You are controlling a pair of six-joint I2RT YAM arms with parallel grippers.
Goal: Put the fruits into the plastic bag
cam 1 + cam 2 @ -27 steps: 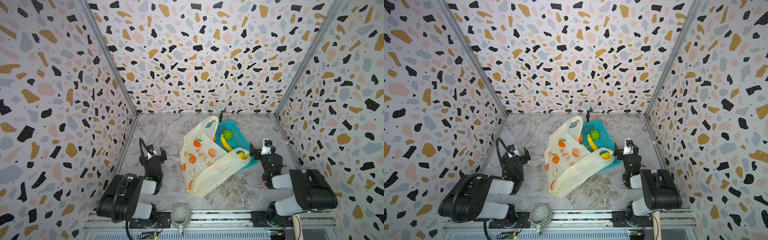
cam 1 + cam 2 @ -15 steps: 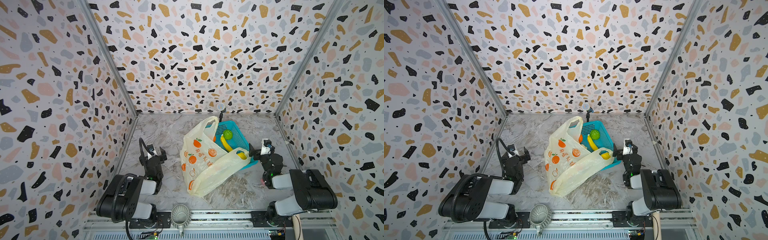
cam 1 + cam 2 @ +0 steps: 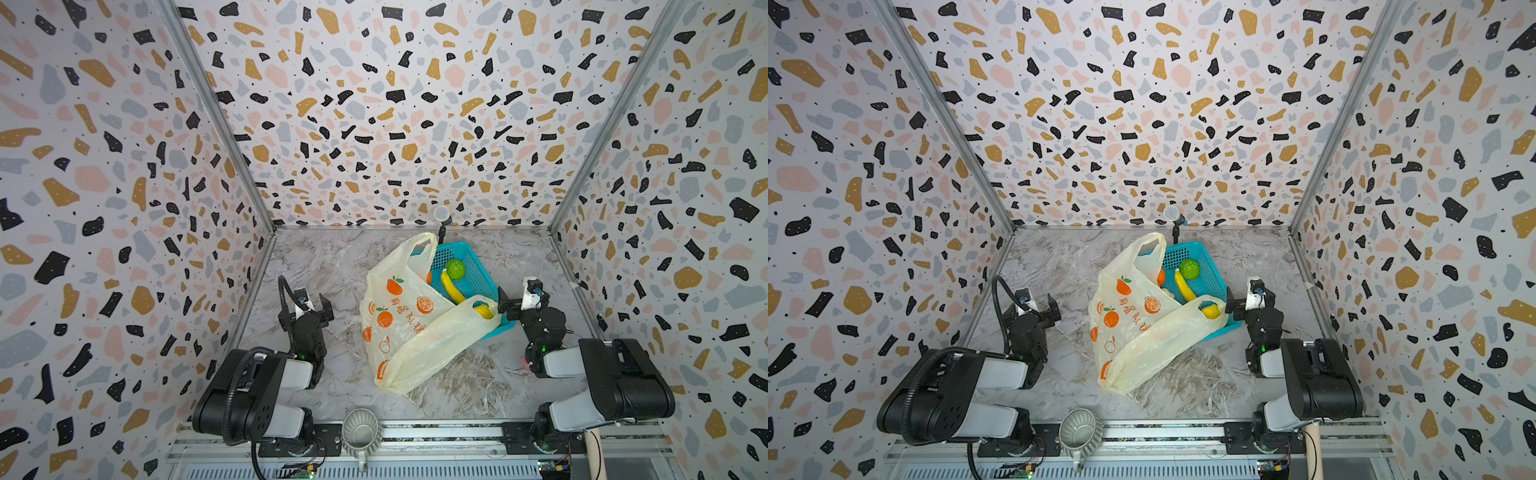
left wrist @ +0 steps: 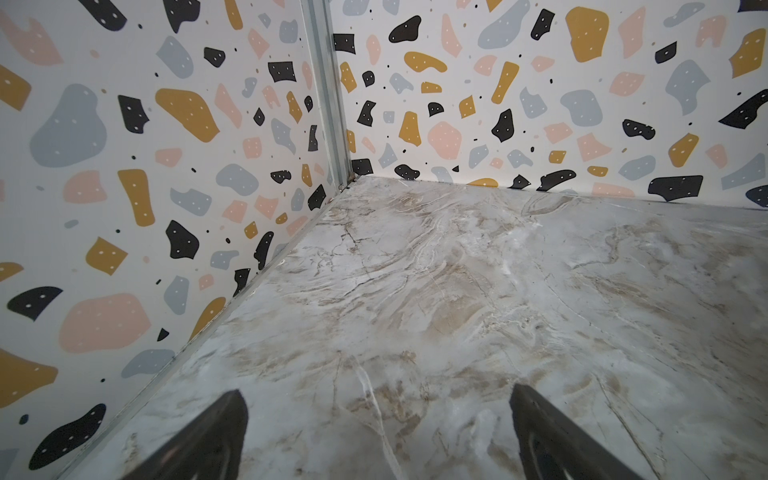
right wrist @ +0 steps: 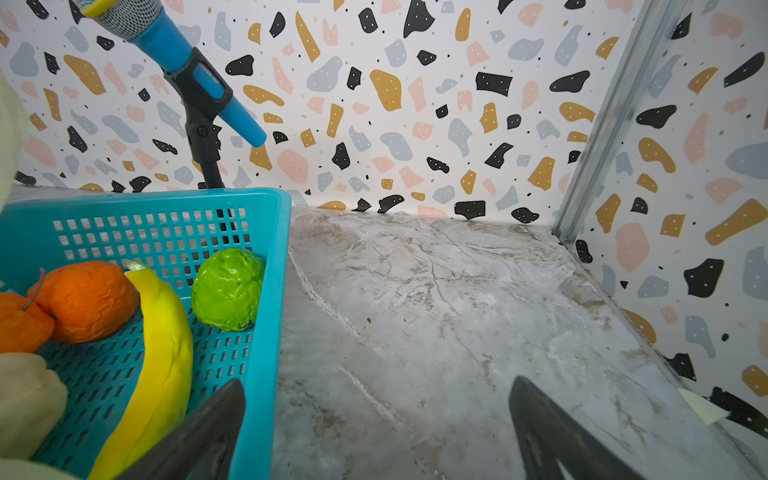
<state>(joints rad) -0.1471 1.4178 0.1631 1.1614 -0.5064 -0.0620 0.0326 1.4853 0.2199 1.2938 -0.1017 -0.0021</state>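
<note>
The pale-yellow plastic bag (image 3: 405, 320) (image 3: 1133, 324), printed with oranges, lies crumpled mid-table; one handle drapes over the teal basket (image 3: 473, 259) (image 5: 266, 266). In the basket lie a green fruit (image 3: 455, 269) (image 5: 227, 289), a banana (image 3: 451, 289) (image 5: 162, 345) and two orange fruits (image 5: 87, 301). A yellow fruit (image 3: 482, 311) shows through the bag handle. My right gripper (image 3: 523, 301) (image 5: 378, 411) is open, low beside the basket's right wall, one fingertip overlapping its rim in the right wrist view. My left gripper (image 3: 306, 309) (image 4: 378, 415) is open over bare table, left of the bag.
A blue microphone on a black stand (image 3: 441, 216) (image 5: 174, 45) rises behind the basket at the back wall. A grey cup (image 3: 360, 432) sits on the front rail. Patterned walls close in the marble table (image 4: 457, 291) on three sides.
</note>
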